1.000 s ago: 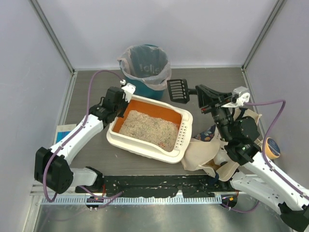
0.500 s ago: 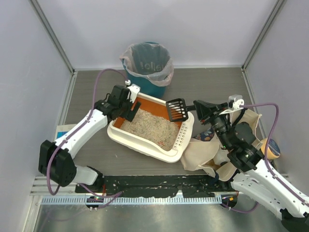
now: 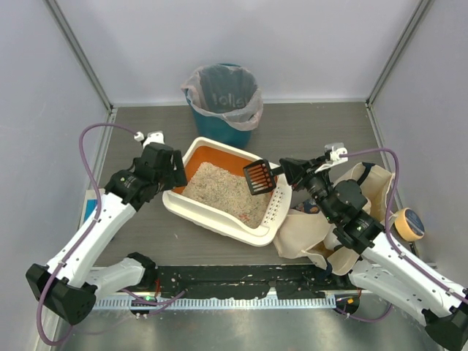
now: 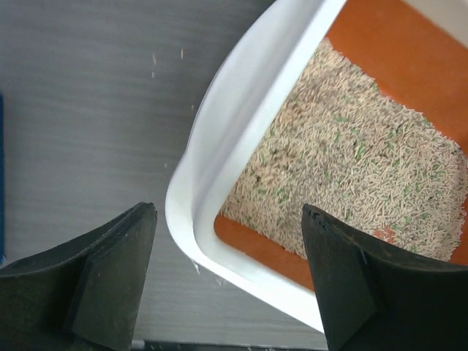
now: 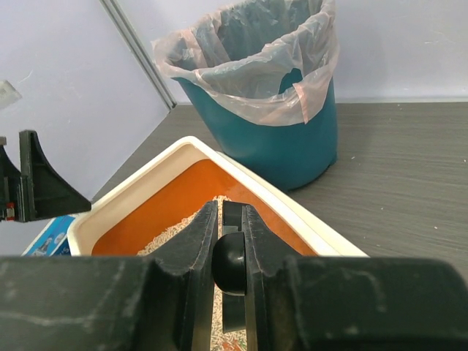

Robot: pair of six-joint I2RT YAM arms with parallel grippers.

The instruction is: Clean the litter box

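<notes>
One litter box [image 3: 219, 225]: centre of table [image 3: 322, 128], betw. arms, in front of teal lined bin [image 3: 221, 99]. L gripper [image 4: 228, 219]: jaws spread over box's left corner rim. R gripper [image 3: 287, 172]: jaws pinching black scoop [image 3: 259, 178] by handle, head over litter [image 3: 219, 191]. Cloth tote [image 3: 307, 232] just right of box.

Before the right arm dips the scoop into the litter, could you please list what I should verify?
1. Scoop clamped in the right gripper: ok.
2. Scoop head over the litter box, inside its walls: ok.
3. Box steadied by the left gripper: not ok; its jaws stand open with the box corner between them.
4. Bin upright, liner open to take waste: ok.
5. Clumps in the litter located: cannot tell.
</notes>
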